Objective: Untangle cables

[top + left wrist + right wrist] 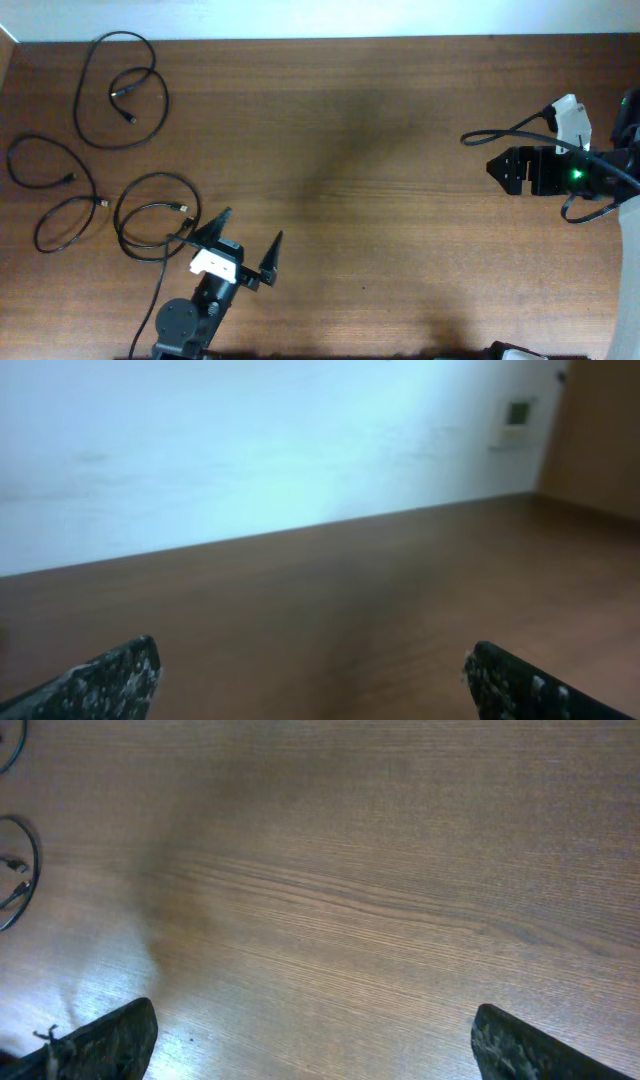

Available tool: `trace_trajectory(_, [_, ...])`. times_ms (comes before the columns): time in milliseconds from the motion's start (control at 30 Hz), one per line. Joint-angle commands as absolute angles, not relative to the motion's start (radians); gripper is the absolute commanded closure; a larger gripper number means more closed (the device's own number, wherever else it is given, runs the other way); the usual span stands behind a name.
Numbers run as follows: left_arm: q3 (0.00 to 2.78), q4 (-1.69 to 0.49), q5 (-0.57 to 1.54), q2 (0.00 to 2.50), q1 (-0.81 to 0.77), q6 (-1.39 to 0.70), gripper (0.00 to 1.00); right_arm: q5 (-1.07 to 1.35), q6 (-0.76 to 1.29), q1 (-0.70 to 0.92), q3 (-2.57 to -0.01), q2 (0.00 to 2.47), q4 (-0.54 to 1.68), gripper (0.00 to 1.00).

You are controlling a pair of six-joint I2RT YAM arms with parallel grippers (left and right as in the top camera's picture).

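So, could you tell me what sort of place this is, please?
Likely a robotics lab bench: a plain wooden table against a white wall, with the robot's left arm and right arm at its edges.

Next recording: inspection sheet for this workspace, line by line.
Surface: brown wood-grain table.
Job's things: three thin black cords lie as separate loose loops at the left: upper cord, middle cord, lower cord. The lower cord runs close to the left tool.
Clutter: nothing seen.
Tools: left tool open, holding nothing; right tool open, holding nothing.
Cables: thick black right arm cable; left arm cable.
Surroundings: white wall; small wall plate in the left wrist view.
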State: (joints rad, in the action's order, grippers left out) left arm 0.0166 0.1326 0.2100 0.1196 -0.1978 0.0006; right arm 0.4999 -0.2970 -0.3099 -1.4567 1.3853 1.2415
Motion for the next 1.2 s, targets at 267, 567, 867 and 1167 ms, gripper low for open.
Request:
trace_trajectory(267, [0.008, -0.041, 0.183, 0.005, -0.128, 0.084, 0.01, 0.519, -0.307, -0.314, -1.470, 1.382, 1.242, 0.01])
trace_trajectory(567, [0.008, -0.070, 0.163, 0.005, -0.128, 0.163, 0.01, 0.519, -0.307, -0.314, -1.470, 1.382, 1.242, 0.01])
trace_trajectory(867, [0.008, -0.071, 0.161, 0.005, -0.114, 0.163, 0.01, 0.519, -0.307, -0.314, -1.470, 1.382, 1.242, 0.01])
trace_trajectory(1167, [0.008, -0.068, 0.161, 0.005, -0.114, 0.163, 0.01, 0.519, -0.307, -0.314, -1.470, 1.382, 1.242, 0.01])
